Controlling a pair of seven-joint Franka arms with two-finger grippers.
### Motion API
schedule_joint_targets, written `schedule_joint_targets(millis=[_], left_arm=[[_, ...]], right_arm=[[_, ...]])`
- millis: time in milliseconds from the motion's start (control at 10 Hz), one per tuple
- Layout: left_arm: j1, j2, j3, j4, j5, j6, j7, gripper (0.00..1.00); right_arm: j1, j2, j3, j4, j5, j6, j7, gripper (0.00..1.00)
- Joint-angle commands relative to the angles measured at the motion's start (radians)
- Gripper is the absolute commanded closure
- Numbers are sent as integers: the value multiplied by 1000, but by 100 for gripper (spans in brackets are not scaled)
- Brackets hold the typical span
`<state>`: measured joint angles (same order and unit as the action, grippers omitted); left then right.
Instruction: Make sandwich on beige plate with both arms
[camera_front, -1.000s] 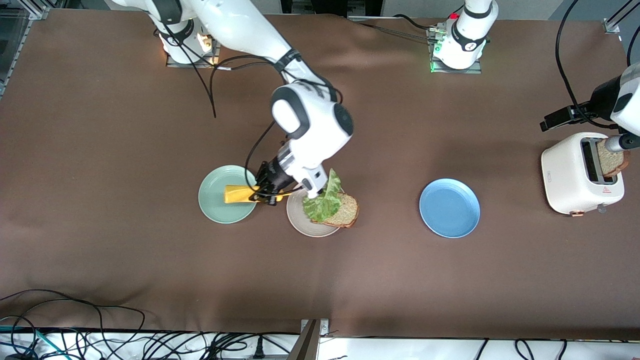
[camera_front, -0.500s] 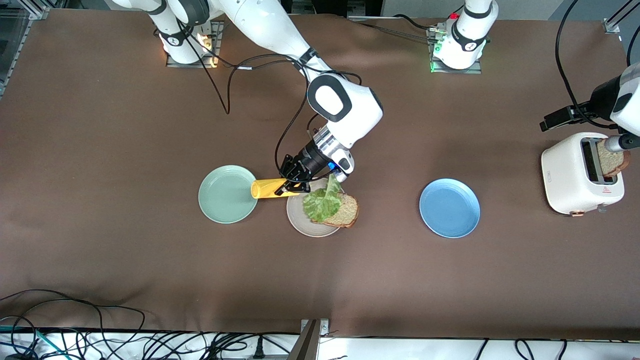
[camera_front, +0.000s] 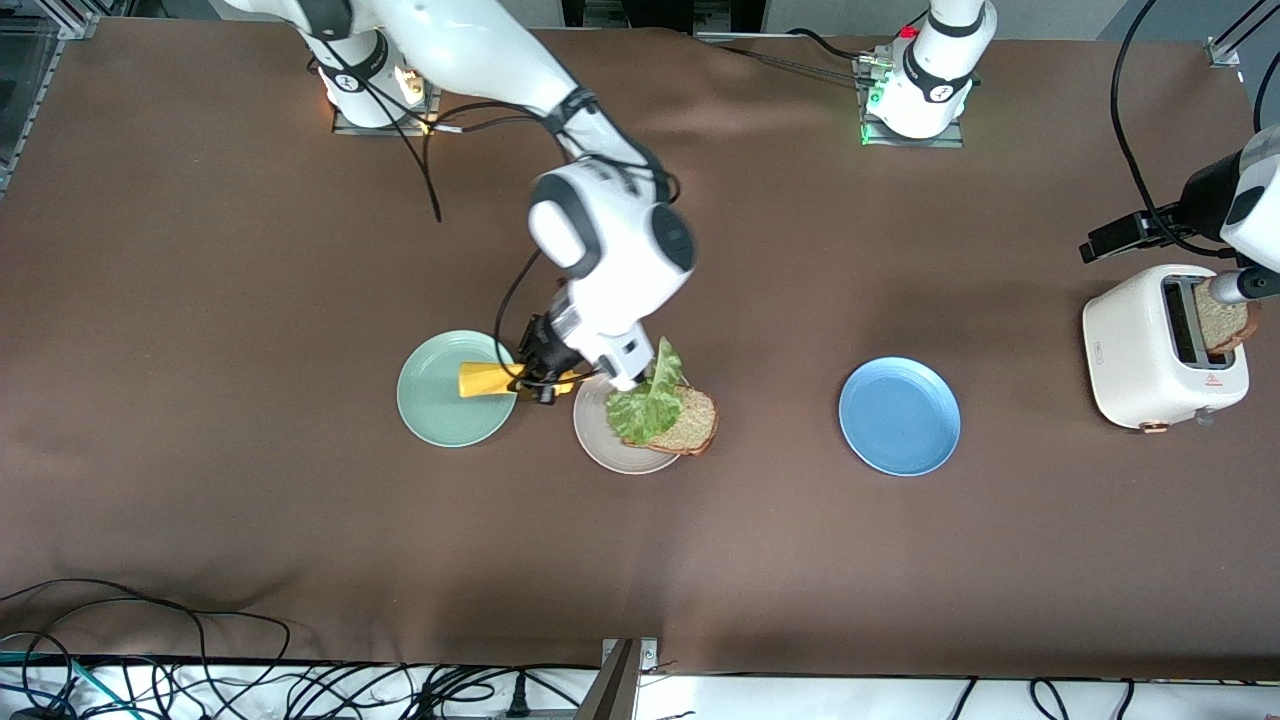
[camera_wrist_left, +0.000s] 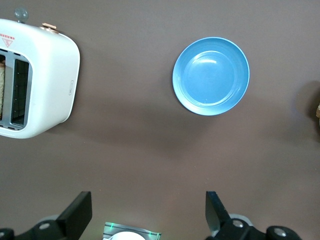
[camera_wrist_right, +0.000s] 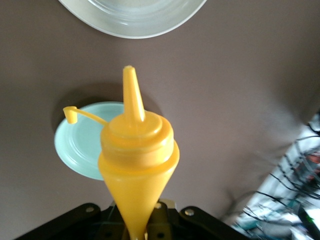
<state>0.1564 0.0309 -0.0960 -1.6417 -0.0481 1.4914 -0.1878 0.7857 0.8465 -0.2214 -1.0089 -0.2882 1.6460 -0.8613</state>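
Lower centre of the front view: the beige plate (camera_front: 600, 445) sits on the brown surface (camera_front: 300, 540). On it lies one bread slice (camera_front: 690, 424), overhanging the rim toward the left arm's end, with a crinkly lettuce leaf (camera_front: 650, 398) on top. No top slice is on yet.

Just above and left of the plate in that view, the right gripper (camera_front: 540, 378) is clamped on a yellow squeeze bottle (camera_front: 485, 381), held roughly level over the edge of the mint-green plate (camera_front: 440, 410). In the right wrist view the nozzle (camera_wrist_right: 131, 95) is uncapped, its tethered cap (camera_wrist_right: 70, 115) dangling aside.

Centre right: the blue plate (camera_front: 899, 416), empty.

Right edge: the white toaster (camera_front: 1160, 345) holds a second bread slice (camera_front: 1222, 322) in its slot. The left gripper (camera_wrist_left: 150, 215), jaws apart and holding nothing, hangs high near the toaster; this arm waits.

Judgement: the step in hand is putting the bottle down. To do it well, the bottle should be lowered until it rests before letting go, staying clear of the upright leaf edge.
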Motion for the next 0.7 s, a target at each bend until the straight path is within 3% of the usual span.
schedule_joint_targets(millis=[0,400,600], left_arm=[[0,1,-7,17,22,-14,-4,0],[-3,4,-5,17,14,-5,-7,0],[-8,6,-11,19,24,3,-16,0]], right_arm=[[-106,-153,30,-204,253,86,-5,100],[-210,-211,73,-260,473,98,-41,100],[-262,-239,74,-292,574,97,-160,100]])
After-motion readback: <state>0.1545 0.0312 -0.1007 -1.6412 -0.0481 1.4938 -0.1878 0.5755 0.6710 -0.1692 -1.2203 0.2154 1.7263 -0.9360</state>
